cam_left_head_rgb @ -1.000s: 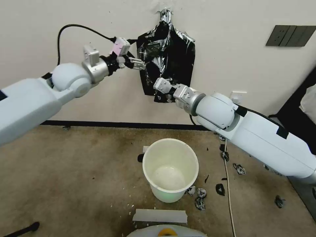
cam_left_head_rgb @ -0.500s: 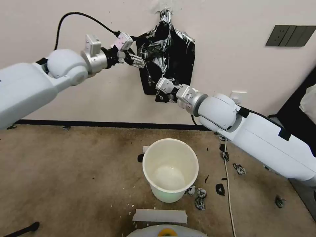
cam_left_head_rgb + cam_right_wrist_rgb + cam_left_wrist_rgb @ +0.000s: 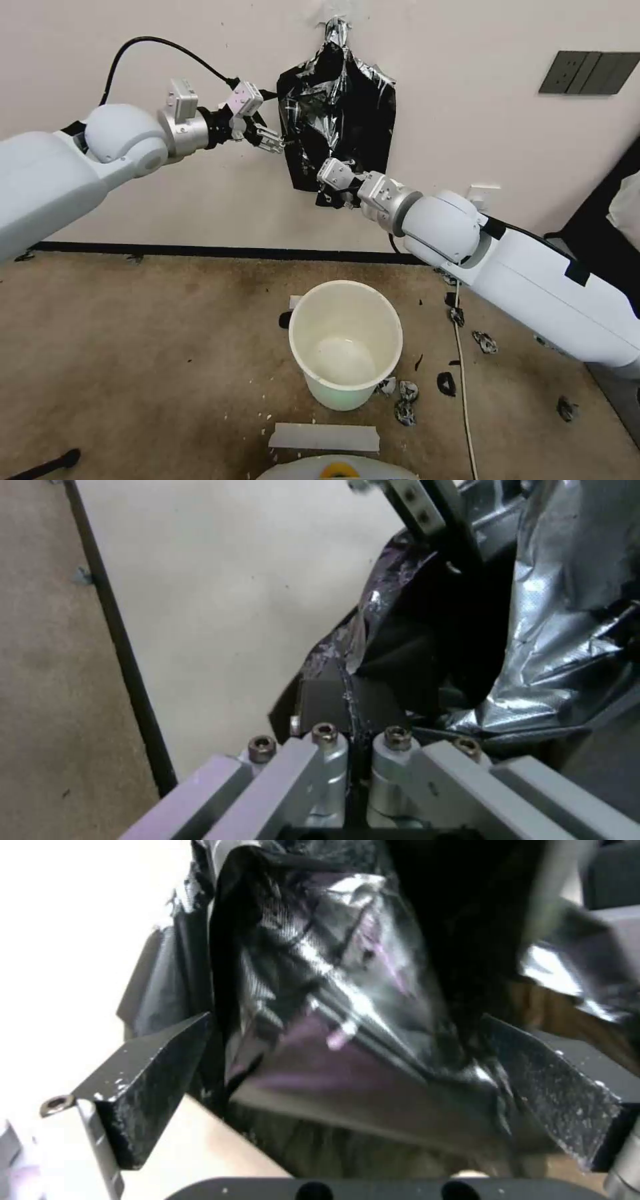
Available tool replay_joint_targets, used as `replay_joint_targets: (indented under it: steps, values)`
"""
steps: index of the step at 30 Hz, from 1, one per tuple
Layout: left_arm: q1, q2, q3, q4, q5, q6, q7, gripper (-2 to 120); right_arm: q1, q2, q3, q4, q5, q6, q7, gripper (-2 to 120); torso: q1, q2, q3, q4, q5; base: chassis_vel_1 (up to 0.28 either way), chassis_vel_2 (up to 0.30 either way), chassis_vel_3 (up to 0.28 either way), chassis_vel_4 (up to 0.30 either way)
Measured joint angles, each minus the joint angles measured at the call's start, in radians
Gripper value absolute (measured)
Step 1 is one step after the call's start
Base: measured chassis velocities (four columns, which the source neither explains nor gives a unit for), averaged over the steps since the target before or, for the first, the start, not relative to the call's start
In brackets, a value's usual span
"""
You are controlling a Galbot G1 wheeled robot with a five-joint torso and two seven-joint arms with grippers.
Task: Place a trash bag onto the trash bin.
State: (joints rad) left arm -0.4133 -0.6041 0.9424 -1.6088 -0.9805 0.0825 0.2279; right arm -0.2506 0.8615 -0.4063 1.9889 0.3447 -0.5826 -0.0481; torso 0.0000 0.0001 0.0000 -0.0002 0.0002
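A bare indoor test room, probably a lab, is suggested: a plain cream wall [image 3: 480,120] with a dark multi-gang switch panel [image 3: 588,72] is seen above a black skirting strip [image 3: 220,253], and a stained brown carpet [image 3: 147,347] is littered with torn black plastic scraps [image 3: 445,383].

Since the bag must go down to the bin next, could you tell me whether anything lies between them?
Nothing visible does. The trash bag hangs on the wall, pinched low by the right gripper, the open left gripper at its edge. The trash bin stands open-mouthed on the floor below.
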Motion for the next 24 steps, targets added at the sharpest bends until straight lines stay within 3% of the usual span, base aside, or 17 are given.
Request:
replay_joint_targets:
  steps: [11, 13, 18, 24]
  values:
    - [-0.006, -0.078, 0.021, 0.027, -0.019, 0.012, -0.093, 100, -0.009, -0.011, 0.012, 0.002, 0.002, 0.019, -0.005, 0, 0.0, 0.0, 0.0, 0.0001, -0.0001, 0.0, 0.0, 0.0, 0.0]
    - [-0.016, -0.096, 0.031, 0.028, -0.018, 0.038, -0.133, 93, -0.011, -0.008, 0.012, 0.001, 0.002, 0.019, -0.005, 0, 0.0, 0.0, 0.0, 0.0001, -0.0001, 0.0, 0.0, 0.0, 0.0]
    - [-0.023, -0.098, 0.032, 0.024, -0.01, 0.061, -0.158, 80, -0.013, -0.012, 0.015, 0.002, 0.002, 0.02, -0.005, 0, 0.0, 0.0, 0.0, 0.0002, -0.0002, 0.0, 0.0, 0.0, 0.0]
    - [-0.024, -0.088, 0.032, 0.015, -0.01, 0.068, -0.182, 57, -0.022, -0.017, 0.025, 0.007, 0.002, 0.021, -0.005, 0, 0.0, 0.0, 0.0, 0.0003, -0.0002, 0.0, 0.0, 0.0, 0.0]
